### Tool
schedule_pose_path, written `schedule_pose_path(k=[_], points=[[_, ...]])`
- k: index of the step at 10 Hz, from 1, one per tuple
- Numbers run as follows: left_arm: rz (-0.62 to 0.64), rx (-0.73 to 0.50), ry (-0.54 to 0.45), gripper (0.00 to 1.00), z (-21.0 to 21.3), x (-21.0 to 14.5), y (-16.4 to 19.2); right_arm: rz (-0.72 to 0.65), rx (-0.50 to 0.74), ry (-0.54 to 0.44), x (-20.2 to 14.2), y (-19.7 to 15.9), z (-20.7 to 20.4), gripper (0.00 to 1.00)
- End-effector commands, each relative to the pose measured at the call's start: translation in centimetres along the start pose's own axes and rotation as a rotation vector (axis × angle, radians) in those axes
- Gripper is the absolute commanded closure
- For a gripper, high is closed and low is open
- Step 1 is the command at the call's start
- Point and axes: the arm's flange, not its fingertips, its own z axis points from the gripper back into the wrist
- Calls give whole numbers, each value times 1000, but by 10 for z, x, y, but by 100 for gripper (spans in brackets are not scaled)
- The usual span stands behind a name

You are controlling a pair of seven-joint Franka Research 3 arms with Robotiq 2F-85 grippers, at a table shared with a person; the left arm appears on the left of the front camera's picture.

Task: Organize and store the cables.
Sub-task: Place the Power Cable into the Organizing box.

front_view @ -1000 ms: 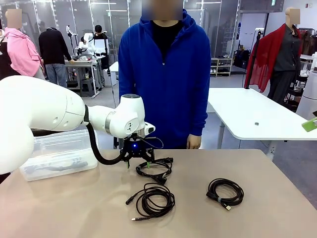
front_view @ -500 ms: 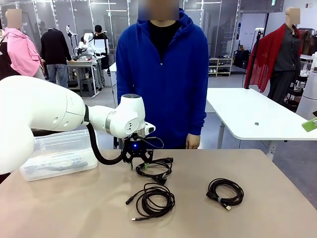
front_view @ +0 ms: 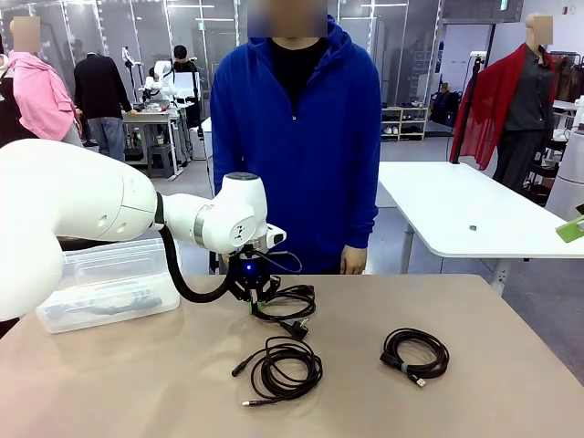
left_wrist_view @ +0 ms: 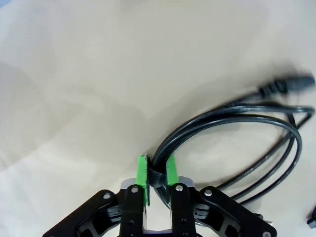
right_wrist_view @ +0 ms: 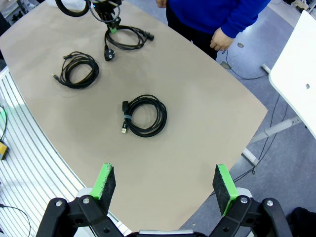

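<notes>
The coil of thin black cable (front_view: 290, 306), judged light and floppy, toward twelve o'clock on the beige worktop (front_view: 511, 365), is clamped across its bundled strands by the green-padded left pincer (left_wrist_view: 157, 173), with the right pincer (right_wrist_view: 164, 173) apart.

**Cables:** far coil (front_view: 285, 306), near coil (front_view: 278, 367) and right coil (front_view: 415, 353), all plain black.
**Surface** (front_view: 137, 383): matt beige, no pattern.
**Left hand** (front_view: 255, 299): black frame, bright green pads (left_wrist_view: 142, 175), with a blue light (front_view: 246, 268) glowing above.
**Right hand** (right_wrist_view: 164, 183): black, with green pads (right_wrist_view: 104, 180).
**Left arm** (front_view: 82, 205): glossy white, with a black hose (front_view: 182, 278).
**Storage bin** (front_view: 109, 278): clear, colourless plastic.
**Person's hoodie** (front_view: 301, 155): solid royal blue, worn over a black top (front_view: 294, 64).
</notes>
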Motion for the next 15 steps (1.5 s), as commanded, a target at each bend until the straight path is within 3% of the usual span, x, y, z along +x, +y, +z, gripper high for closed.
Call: schedule_pose_path(k=[1, 5, 9, 15], points=[[22, 16, -7, 100, 5, -1, 1, 5, 6, -4, -2, -1, 0, 0], [-54, -27, -20, 100, 52, -9, 14, 5, 6, -4, -2, -1, 0, 0], [-106, 45, -26, 100, 126, -15, 26, 5, 6, -4, -2, -1, 0, 0], [-177, 121, -157, 100, 207, -43, 31, 5, 6, -4, -2, -1, 0, 0]])
